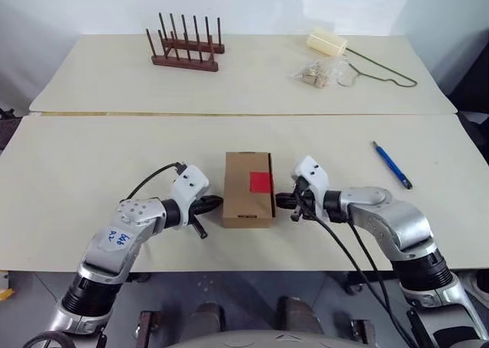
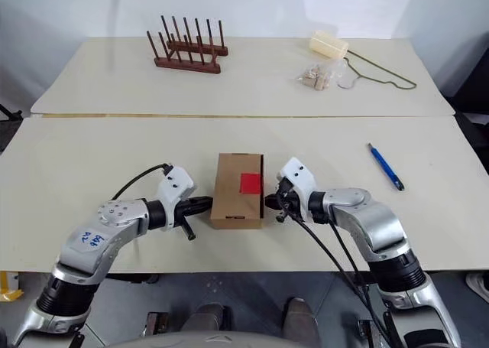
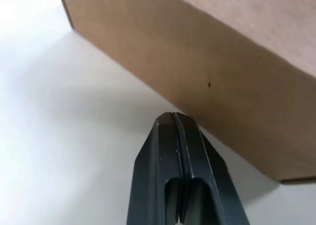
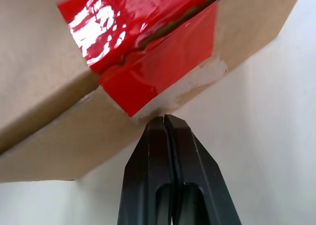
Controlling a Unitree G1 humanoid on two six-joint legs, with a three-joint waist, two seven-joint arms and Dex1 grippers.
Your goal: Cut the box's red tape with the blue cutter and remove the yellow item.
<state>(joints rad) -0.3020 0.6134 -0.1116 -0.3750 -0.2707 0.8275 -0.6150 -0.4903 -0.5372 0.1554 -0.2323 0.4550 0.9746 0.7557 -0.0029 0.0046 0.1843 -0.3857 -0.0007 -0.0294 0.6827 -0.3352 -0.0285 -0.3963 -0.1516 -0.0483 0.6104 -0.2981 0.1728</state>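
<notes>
The brown cardboard box lies at the middle of the near table, with the red tape at its right edge. In the right wrist view the red tape folds over the flap seam and looks ragged along it. My left gripper is shut and empty, its tip against the box's left side. My right gripper is shut and empty, its tip at the box's right side just under the tape. The blue cutter lies alone on the table to the right. The yellow item is in view.
On the far table stand a wooden peg rack, a pale cream block, a clear bag of small pieces and a green wire hanger. A seam runs between the two tables.
</notes>
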